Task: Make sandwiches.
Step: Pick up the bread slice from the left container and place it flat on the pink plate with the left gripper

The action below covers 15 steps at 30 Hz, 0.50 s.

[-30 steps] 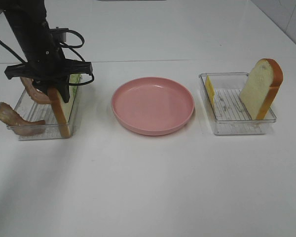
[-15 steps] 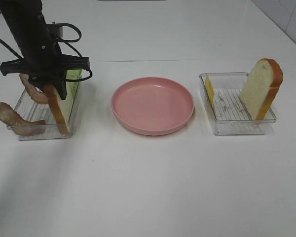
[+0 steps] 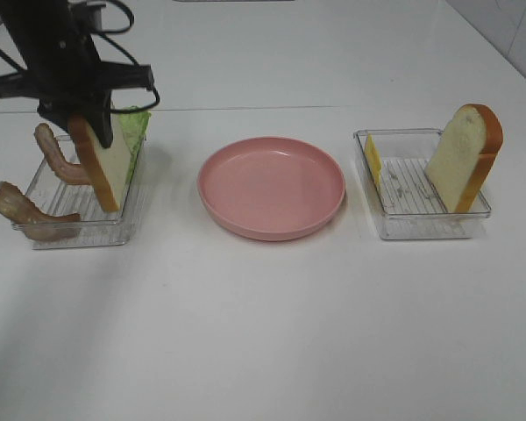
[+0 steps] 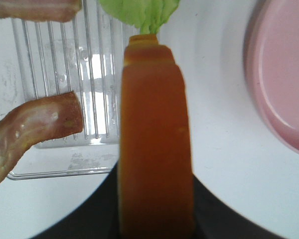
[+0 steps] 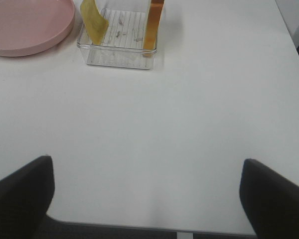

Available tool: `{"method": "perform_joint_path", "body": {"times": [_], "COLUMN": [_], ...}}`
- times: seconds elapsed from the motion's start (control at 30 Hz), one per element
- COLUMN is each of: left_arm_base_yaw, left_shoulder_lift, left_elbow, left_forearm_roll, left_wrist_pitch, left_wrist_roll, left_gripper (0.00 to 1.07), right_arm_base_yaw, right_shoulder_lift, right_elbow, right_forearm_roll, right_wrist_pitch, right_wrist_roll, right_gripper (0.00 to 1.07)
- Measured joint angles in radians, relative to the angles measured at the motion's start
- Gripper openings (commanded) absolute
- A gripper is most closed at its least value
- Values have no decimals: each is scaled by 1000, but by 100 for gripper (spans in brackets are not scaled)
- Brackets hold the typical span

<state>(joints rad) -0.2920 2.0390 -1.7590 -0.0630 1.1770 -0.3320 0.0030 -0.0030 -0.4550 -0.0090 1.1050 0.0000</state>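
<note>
orange-crusted bread slice [image 3: 103, 167] upright in firm grip of left tool [image 3: 81, 112], over clear tray [image 3: 96, 230]

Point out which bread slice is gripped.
The bread slice at the left tray, clamped by the left gripper; the other slice leans untouched in the right tray.

No text, label, brand, number or sign can be read in any of the views.
</note>
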Motion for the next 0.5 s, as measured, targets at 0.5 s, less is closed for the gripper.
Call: {"method": "perform_joint_path", "body": {"times": [0.5], "left_arm_base_yaw": [-47], "left_shoulder_lift": [-30], "left_elbow": [-261], "left_forearm_roll": [-148], "left_wrist_pitch": [7], "left_wrist_roll": [50], "left_gripper": [0], "right_arm_base_yaw": [0], "right_shoulder_lift": [0], "right_elbow": [0], "right_forearm_roll": [3], "right_wrist_pitch": [0], "right_wrist_roll": [0], "right_gripper": [99]}}
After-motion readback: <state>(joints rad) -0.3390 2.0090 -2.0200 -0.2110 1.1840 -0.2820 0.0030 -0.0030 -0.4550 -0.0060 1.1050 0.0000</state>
